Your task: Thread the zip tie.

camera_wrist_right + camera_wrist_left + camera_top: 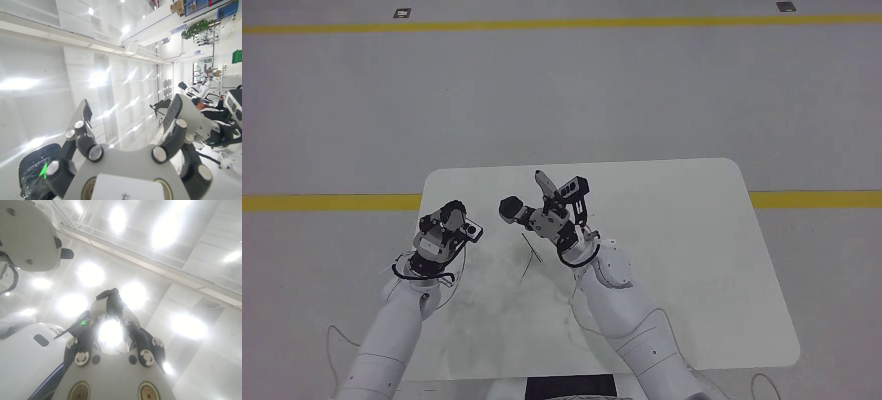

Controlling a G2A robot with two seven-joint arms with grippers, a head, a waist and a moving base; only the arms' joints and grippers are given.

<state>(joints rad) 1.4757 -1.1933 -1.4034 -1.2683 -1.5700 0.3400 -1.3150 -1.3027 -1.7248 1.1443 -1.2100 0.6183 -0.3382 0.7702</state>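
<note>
Fingers of the left gripper are pressed together, whether on anything I cannot tell. The right gripper is spread and empty. The zip tie lies on the table, left of its middle, between the arms — apparently unthreaded, so threading looks not yet begun.

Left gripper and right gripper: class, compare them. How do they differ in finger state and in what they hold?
The left gripper has its fingers closed together, while the right gripper has its fingers spread wide apart. The left gripper holds nothing that can be seen; the right gripper has nothing between its ribbed pads. Both hover above the white table.
</note>
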